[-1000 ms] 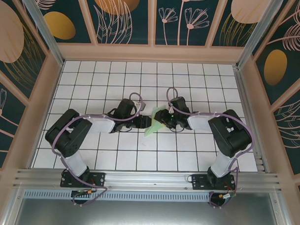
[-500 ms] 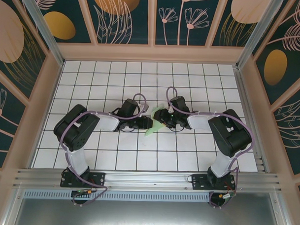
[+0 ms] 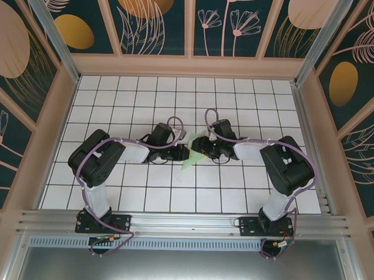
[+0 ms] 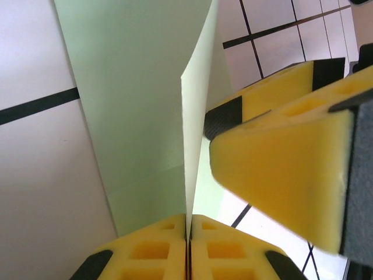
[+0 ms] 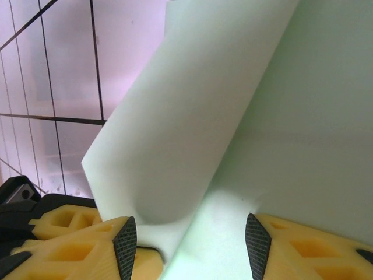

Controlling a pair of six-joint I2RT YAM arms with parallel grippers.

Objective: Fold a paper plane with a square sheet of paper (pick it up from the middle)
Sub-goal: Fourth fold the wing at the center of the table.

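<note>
Landmark: folded sheet of paper (image 3: 190, 160), lying near the middle of the worktop (image 3: 145, 95).
Left end effector (image 3: 184, 153): at the sheet's left side, touching it, with an upright flap between its fingertips.
Right end effector (image 3: 200, 148): at the sheet's right and far side, straddling a raised fold.
Left arm base (image 3: 101, 222), right arm base (image 3: 264, 225): in front of the sheet, well apart from it.

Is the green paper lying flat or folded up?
Folded up. One flap of the paper stands on edge above the rest, pinched in the shut left gripper.
</note>
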